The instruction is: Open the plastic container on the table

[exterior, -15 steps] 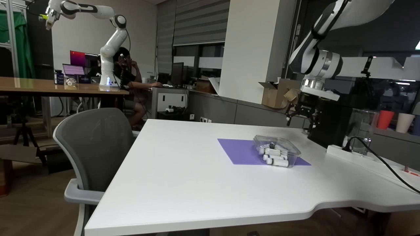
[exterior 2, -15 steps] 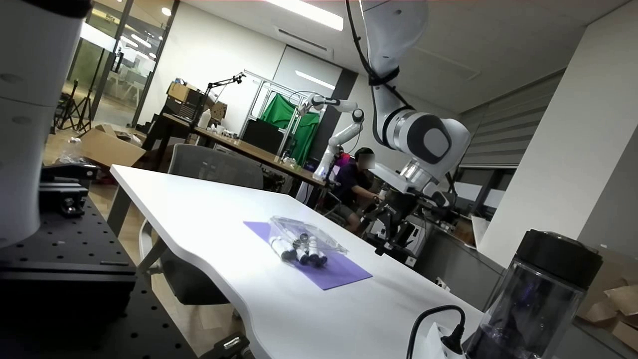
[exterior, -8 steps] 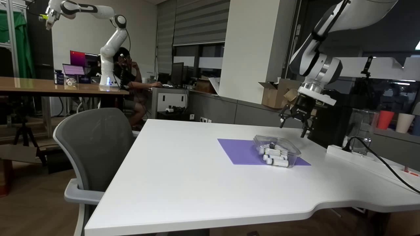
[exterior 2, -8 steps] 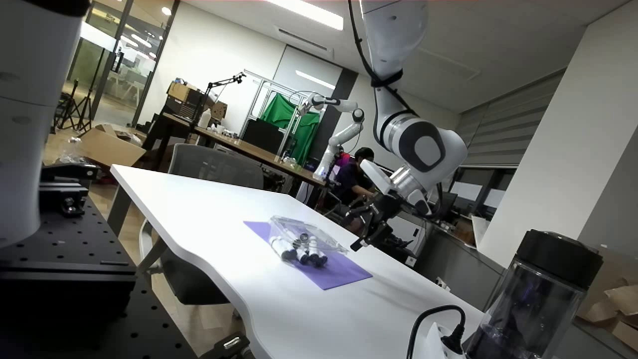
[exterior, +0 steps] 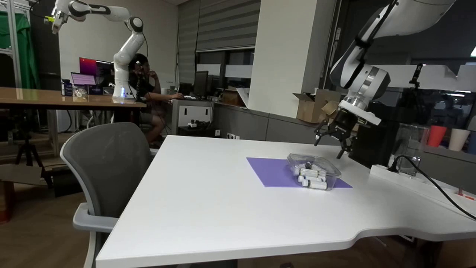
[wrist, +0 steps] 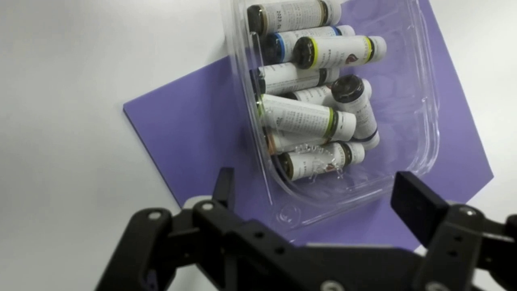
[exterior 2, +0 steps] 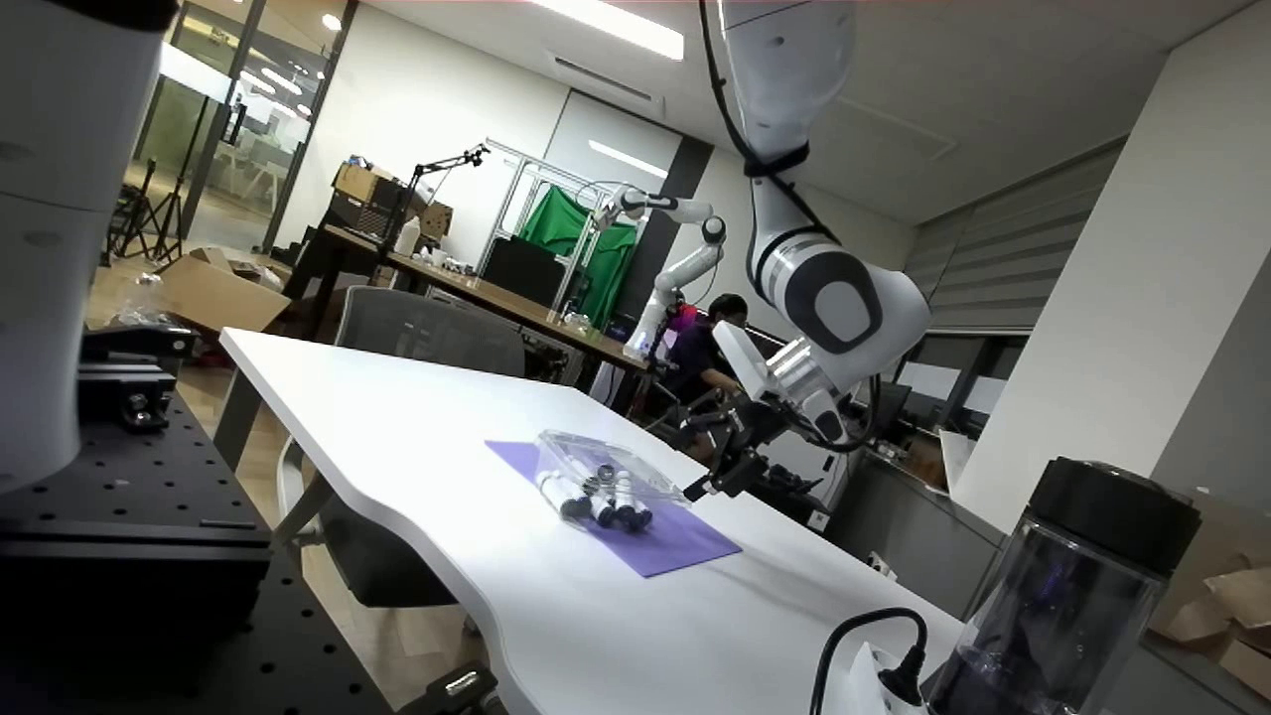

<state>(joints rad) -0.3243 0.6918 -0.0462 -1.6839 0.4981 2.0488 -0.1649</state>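
The plastic container [exterior: 333, 172] is a low clear box with several white-labelled bottles inside. It sits on the table [exterior: 208, 208], partly over a purple sheet [exterior: 267, 173], and also shows in an exterior view [exterior 2: 655, 487]. In the wrist view the container [wrist: 400, 121] has a rounded corner tab [wrist: 288, 214] nearest the gripper and embossed marks over one bottle. Whether its lid is fastened cannot be told. My gripper [wrist: 320, 192] is open and empty, tilted, with its fingers spread either side of that corner in the view. In an exterior view the gripper [exterior: 328, 149] is above the table, behind the container.
A white power strip [exterior: 405, 180] with a black cable and a clear bottle [exterior: 409, 145] stand on the table's right side. A tall black object [exterior: 375, 137] stands behind the gripper. A grey chair [exterior: 108, 167] is at the table's edge.
My gripper has tilted and moved toward the container, most of it in the first half second, with a smaller shift since. The container and the purple sheet have not moved.
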